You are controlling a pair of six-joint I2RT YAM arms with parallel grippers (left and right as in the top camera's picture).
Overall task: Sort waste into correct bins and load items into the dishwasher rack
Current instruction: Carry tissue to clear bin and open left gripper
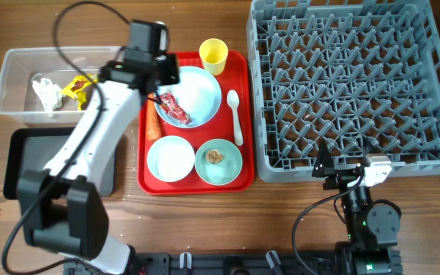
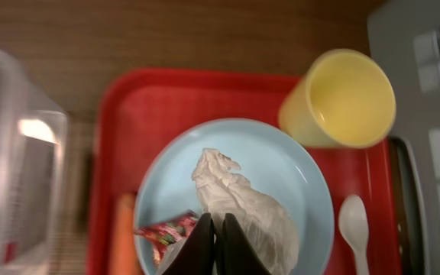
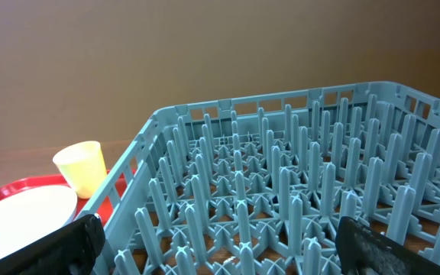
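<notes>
Left fingers (image 2: 202, 248), clenched together, hold a white tissue wad (image 2: 243, 202) above the pale blue plate (image 2: 296, 164) and its red wrapper (image 2: 163, 229); right fingers (image 3: 79, 241) hang spread apart before the grey dishwasher rack (image 3: 296, 183).

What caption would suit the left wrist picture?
Left gripper, fingers together, holding a white tissue wad above the pale blue plate.

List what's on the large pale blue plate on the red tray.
A crumpled red wrapper lies on the large pale blue plate. The shut left end effector holds a white tissue wad above the plate; anything beneath it or the wad is hidden.
</notes>
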